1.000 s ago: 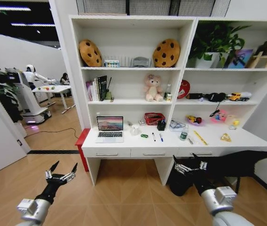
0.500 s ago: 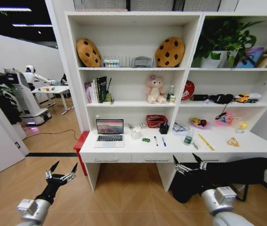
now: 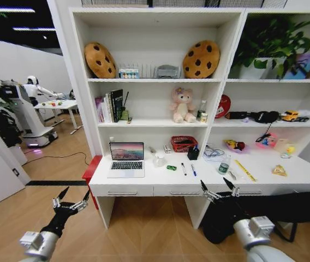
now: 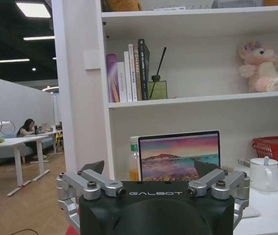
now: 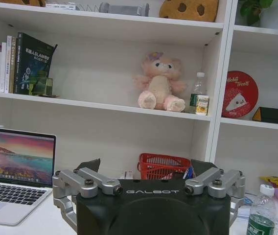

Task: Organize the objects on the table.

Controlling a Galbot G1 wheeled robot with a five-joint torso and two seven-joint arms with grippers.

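Note:
The long white table stands ahead under a shelf unit. On it lie an open silver laptop, a white cup, a tiny green toy car, two pens, a green-labelled bottle and a yellow ruler. My left gripper hangs open over the floor, short of the table's left end. My right gripper is open in front of the drawers. The left wrist view shows the laptop and cup beyond the left gripper. In the right wrist view, the right gripper faces the laptop and bottle.
Shelves above the table carry books, a pink teddy bear and cookie cushions. A red basket sits at the table's back. A dark shape lies under the right side, a red box at the left end. Wooden floor lies open before me.
The whole picture has shifted and the desk looks larger and closer: the camera has moved toward it. Both grippers hold the same open pose.

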